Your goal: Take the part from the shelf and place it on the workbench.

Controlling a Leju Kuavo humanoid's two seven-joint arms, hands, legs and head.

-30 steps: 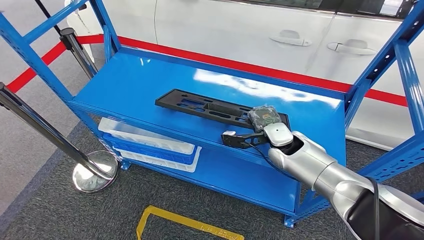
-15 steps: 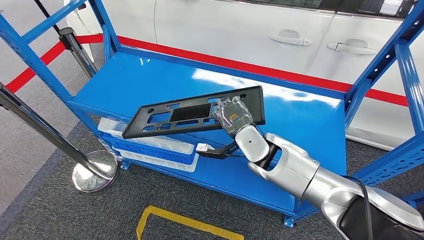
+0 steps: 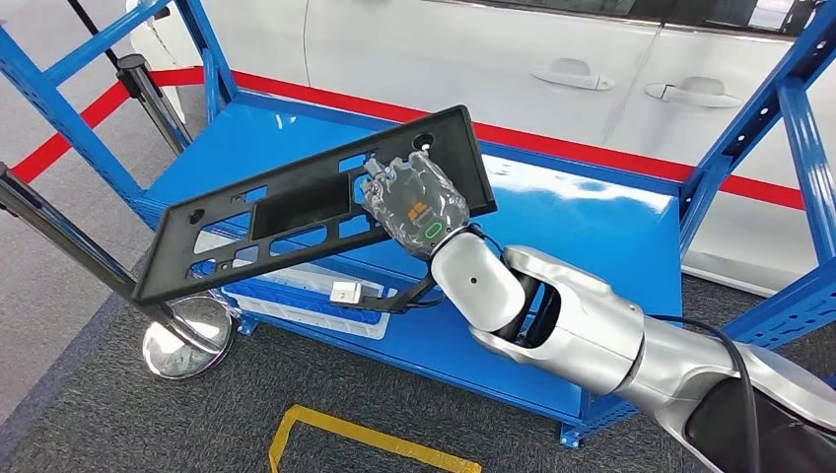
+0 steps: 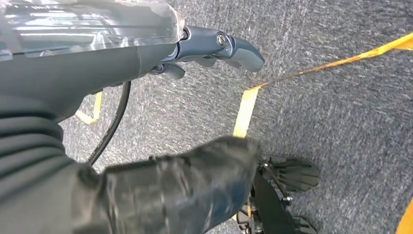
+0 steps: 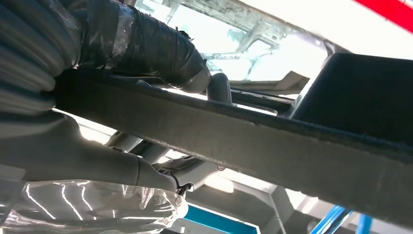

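**Ana:** While the right hand (image 3: 412,202) sits near the middle of the head view, what is it holding?

**Ben:** A long black part (image 3: 296,212), a flat plate with slots and holes cut through it. The hand grips it near the plate's upper right end, fingers closed over its edge. The plate is tilted, running from the centre top of the frame down toward the left, and it is lifted clear of the blue shelf (image 3: 592,222).

**Ana:** Does the right wrist view agree?

**Ben:** Yes. The part's dark edge (image 5: 272,146) crosses that picture as a thick bar, with the thumb (image 5: 97,165) on one side of it and the darker fingers (image 5: 146,46) on the other.

**Ana:** And the left hand (image 4: 146,53)?

**Ben:** It hangs over grey carpet (image 4: 341,122) marked with yellow tape (image 4: 246,109). Its fingers are stretched out straight and hold nothing.

**Ana:** What else is around the shelf?

**Ben:** White and blue trays (image 3: 296,296) lie on the lower level at centre left. A white car (image 3: 552,59) stands behind, along the top. A chrome post with a round base (image 3: 187,340) is at lower left.
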